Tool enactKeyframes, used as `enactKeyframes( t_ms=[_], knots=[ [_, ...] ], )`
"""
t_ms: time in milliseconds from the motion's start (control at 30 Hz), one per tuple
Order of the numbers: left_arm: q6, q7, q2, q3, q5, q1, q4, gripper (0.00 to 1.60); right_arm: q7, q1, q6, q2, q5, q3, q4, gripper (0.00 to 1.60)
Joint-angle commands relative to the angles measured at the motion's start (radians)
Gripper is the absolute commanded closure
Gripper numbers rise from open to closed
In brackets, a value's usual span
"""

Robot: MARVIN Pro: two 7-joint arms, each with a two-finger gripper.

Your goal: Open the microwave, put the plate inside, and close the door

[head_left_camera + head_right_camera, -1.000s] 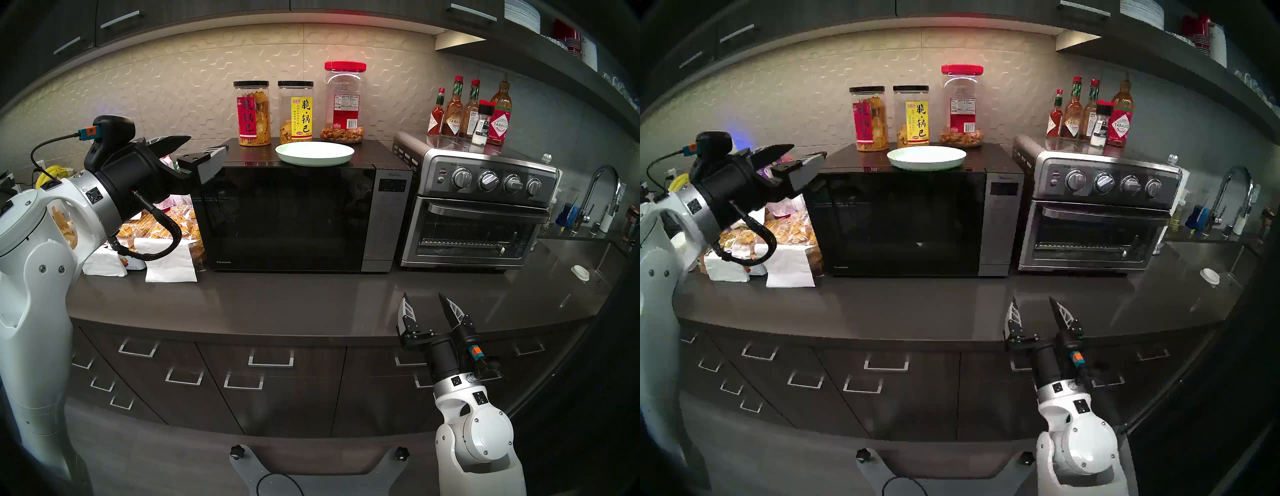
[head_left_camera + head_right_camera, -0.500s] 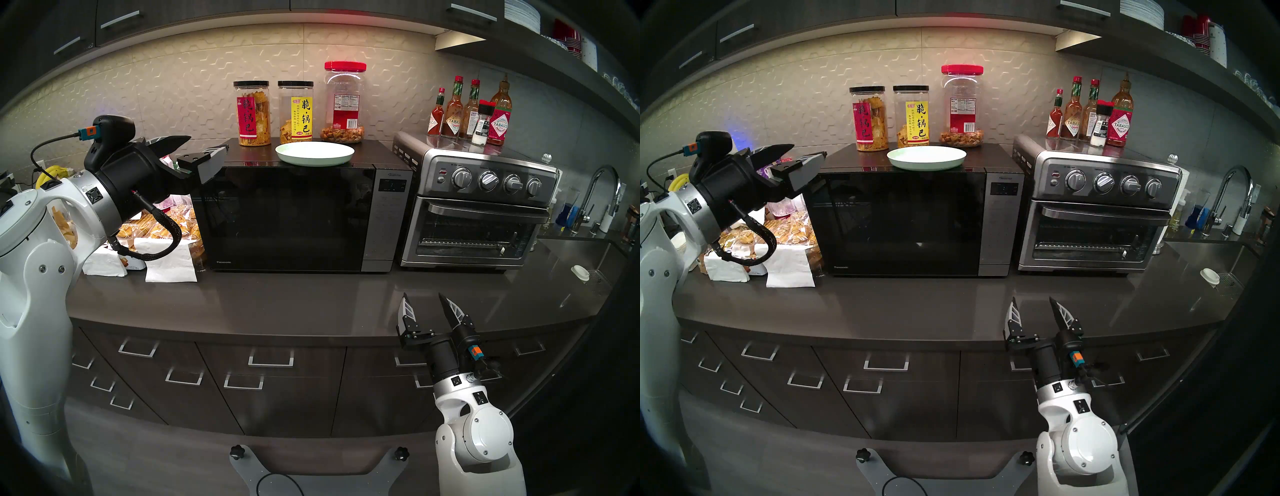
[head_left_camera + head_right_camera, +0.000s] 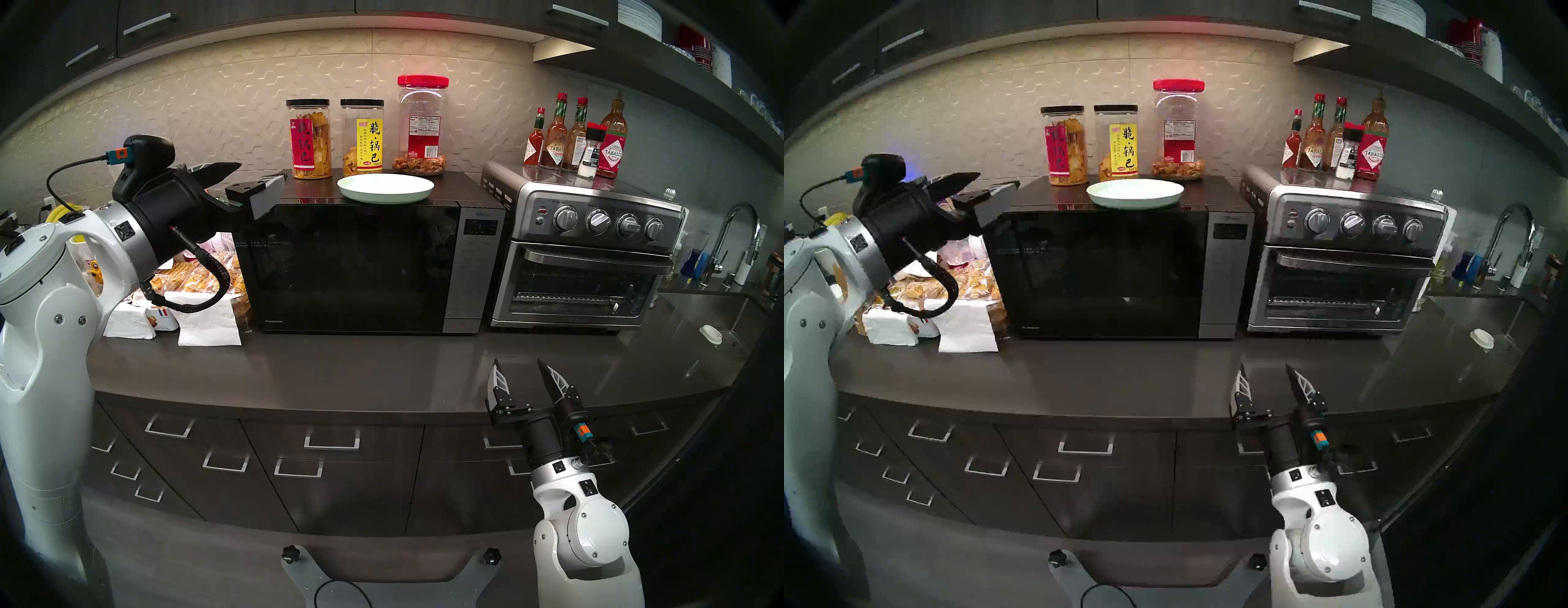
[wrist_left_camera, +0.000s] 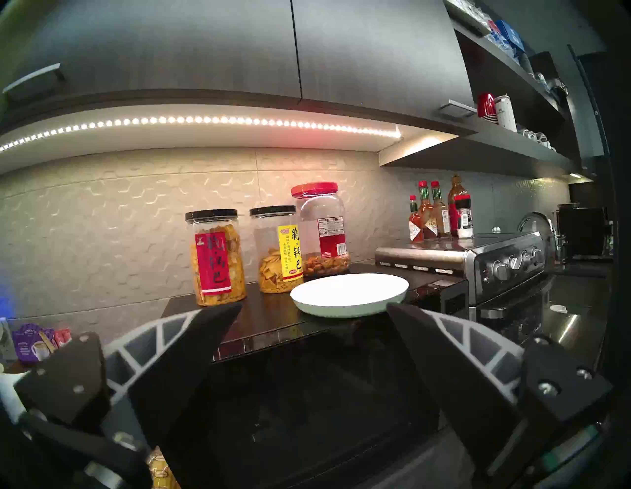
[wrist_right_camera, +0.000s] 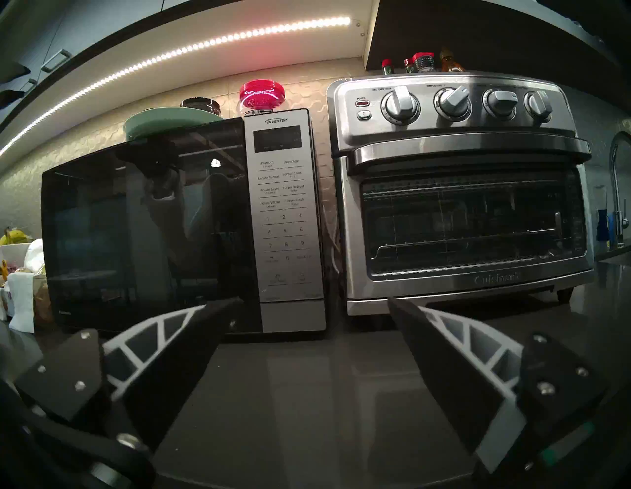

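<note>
Plate (image 3: 385,189) first, since it is what I am after: it sits on top of the microwave (image 3: 365,263), at the front edge, partly overhanging the shut door (image 3: 348,267).

Nearest me, my right fingers (image 3: 522,371) hang spread and empty over the bare worktop (image 3: 339,365), in front of the gap between microwave and toaster oven (image 3: 581,254). Little risk there, unless they swing toward the keypad and press a button by mistake.

Further out, my left fingers (image 3: 259,172) are spread wide and hold nothing, level with the microwave's top at its left corner, pointing along it toward the plate. I judge this the reach for the plate, though the door is not yet opened. A low approach could catch a fingertip on the top edge or the door frame. The plate is shallow and smooth, so a pinch on its rim may slip, or a nudge could push it off the front edge onto the worktop.

Farthest back, three jars (image 3: 362,138) stand just behind the plate. Overshoot, and I shove the plate into them or tip one over.
</note>
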Motion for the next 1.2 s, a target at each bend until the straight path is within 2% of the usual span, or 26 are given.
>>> enactKeyframes(
  t_ms=[0, 300, 467, 700, 833, 967, 1033, 1167],
  knots=[
    [0.026, -0.002, 0.020, -0.007, -0.037, -0.096, 0.043, 0.00, 0.002, 0.003, -0.004, 0.002, 0.000, 0.000, -0.023, 0.00],
    [0.038, -0.038, 0.100, -0.011, -0.098, -0.194, 0.158, 0.00, 0.002, 0.004, -0.004, 0.002, 0.000, 0.000, -0.022, 0.00],
    [0.030, -0.077, 0.156, 0.016, -0.130, -0.246, 0.227, 0.00, 0.002, 0.004, -0.004, 0.002, 0.000, 0.000, -0.022, 0.00],
    [-0.002, -0.142, 0.240, 0.101, -0.154, -0.320, 0.318, 0.00, 0.002, 0.004, -0.005, 0.001, 0.000, 0.000, -0.021, 0.00],
    [-0.022, -0.177, 0.267, 0.159, -0.160, -0.368, 0.364, 0.00, 0.002, 0.005, -0.005, 0.001, 0.000, 0.000, -0.021, 0.00],
    [-0.040, -0.201, 0.278, 0.215, -0.160, -0.410, 0.397, 0.00, 0.001, 0.005, -0.005, 0.001, 0.000, 0.000, -0.020, 0.00],
    [-0.049, -0.204, 0.280, 0.220, -0.162, -0.408, 0.399, 0.00, 0.001, 0.005, -0.005, 0.001, 0.000, 0.000, -0.020, 0.00],
    [-0.061, -0.226, 0.273, 0.276, -0.158, -0.465, 0.436, 0.00, 0.001, 0.005, -0.005, 0.001, 0.000, 0.000, -0.019, 0.00]
  ],
)
